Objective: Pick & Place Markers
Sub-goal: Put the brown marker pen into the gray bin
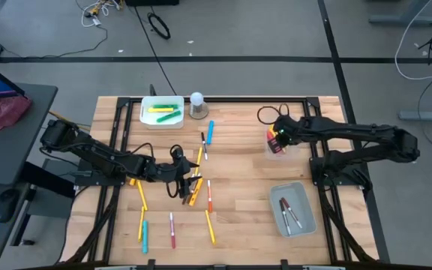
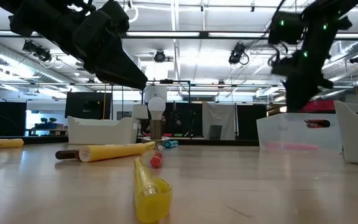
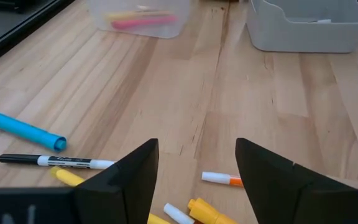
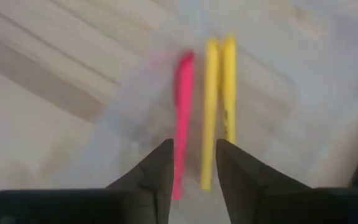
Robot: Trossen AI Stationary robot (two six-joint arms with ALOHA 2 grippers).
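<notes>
While the right gripper (image 4: 193,163) hung parted over the clear tub (image 1: 276,148), apparently dropping a marker, the left gripper (image 3: 197,180), spread, needed lowering onto the yellow marker (image 3: 211,213) mid-table.

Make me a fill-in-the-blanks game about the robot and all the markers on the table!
1. The clear bin under the right gripper holds a pink marker and two ____ ones.
2. The left gripper hovers with its fingers ____.
3. The blue marker lies on the ____.

Missing words: yellow; open; table

Print runs along the white marker (image 3: 67,162), too small to read.
</notes>
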